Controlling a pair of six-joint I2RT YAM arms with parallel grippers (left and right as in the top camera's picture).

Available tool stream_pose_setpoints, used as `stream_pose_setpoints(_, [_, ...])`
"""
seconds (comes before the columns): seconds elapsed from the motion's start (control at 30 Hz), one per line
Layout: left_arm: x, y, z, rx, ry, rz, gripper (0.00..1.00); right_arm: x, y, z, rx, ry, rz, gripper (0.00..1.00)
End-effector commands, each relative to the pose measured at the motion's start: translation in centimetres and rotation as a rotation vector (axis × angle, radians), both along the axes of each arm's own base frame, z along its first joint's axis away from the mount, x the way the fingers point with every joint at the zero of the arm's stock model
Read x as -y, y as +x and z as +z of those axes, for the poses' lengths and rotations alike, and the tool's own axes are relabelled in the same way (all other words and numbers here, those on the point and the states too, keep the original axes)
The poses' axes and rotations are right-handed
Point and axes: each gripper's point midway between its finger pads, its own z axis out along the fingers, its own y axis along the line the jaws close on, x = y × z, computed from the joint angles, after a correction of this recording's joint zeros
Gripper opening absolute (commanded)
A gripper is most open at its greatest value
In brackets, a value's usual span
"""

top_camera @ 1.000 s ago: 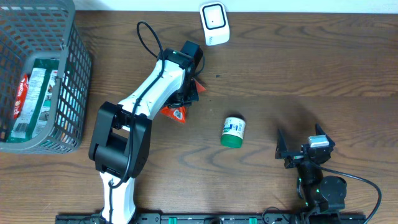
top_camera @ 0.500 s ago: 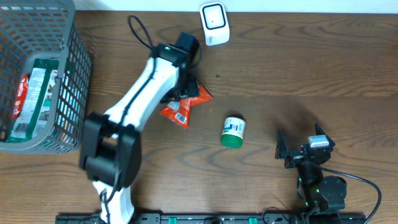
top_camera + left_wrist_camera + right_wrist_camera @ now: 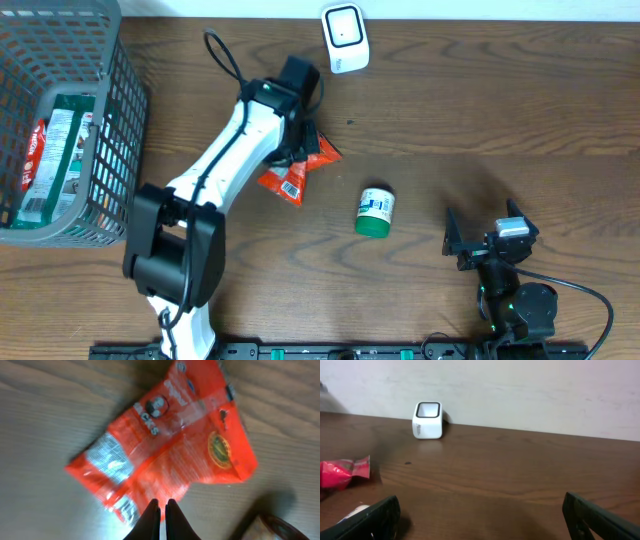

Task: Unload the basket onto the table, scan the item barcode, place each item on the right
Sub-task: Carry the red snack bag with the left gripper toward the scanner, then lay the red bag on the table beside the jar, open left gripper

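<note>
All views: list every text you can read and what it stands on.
No text can be read.
On the red packet: white print and a round emblem, blurred.
On the bottle: label too small.
On the scanner: faint mark, too small.
On the packets in the basket: too small.

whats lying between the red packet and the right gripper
A small green-capped bottle, lying on its side, sits between the red packet and the right gripper. The rest of that stretch is bare. The overhead view shows it.
</note>
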Motion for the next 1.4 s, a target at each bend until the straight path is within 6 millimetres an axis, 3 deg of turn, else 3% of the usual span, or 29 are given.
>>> stream_pose_setpoints(0.0, [0.8,-1.4,-2.6,-0.064,-0.033,-0.018,0.07,0.0,0.0,-0.1,-0.003,0.017,0.000,0.99])
stream_pose_setpoints(0.23, [1.9,-3.0,-7.1,-0.078,-0.023,-0.062,0.07,0.0,0.0,-0.1,-0.003,0.017,0.000,0.99])
stream_pose_setpoints(0.33, [2.2,-3.3,-7.9,-0.068,-0.027,-0.072,0.08,0.0,0.0,-0.1,-0.003,0.017,0.000,0.99])
stream_pose_setpoints(0.43, [2.6,-2.6,-6.8,-0.035,-0.041,-0.082,0.07,0.0,0.0,-0.1,-0.003,0.017,0.000,0.99])
stream_pose_setpoints(0.6, [3.1,-0.3,-2.0,0.098,-0.076,-0.116,0.12,0.0,0.0,-0.1,-0.003,0.017,0.000,0.99])
stream_pose_setpoints(0.73, [0.5,1.2,1.3,0.228,0.025,-0.067,0.15,0.0,0.0,-0.1,-0.003,0.017,0.000,0.99])
stream_pose_setpoints(0.77, [-1.8,1.7,2.0,0.255,0.108,-0.014,0.17,0.0,0.0,-0.1,-0.003,0.017,0.000,0.99])
stream_pose_setpoints(0.83, [-3.3,2.0,1.9,0.249,0.131,0.019,0.17,0.0,0.0,-0.1,-0.003,0.017,0.000,0.99])
stream_pose_setpoints(1.17, [-9.6,2.8,-3.0,0.128,0.192,0.133,0.17,0.0,0.0,-0.1,-0.003,0.017,0.000,0.99])
stream_pose_setpoints(1.37, [-8.4,2.0,-5.2,0.058,0.149,0.105,0.17,0.0,0.0,-0.1,-0.003,0.017,0.000,0.99])
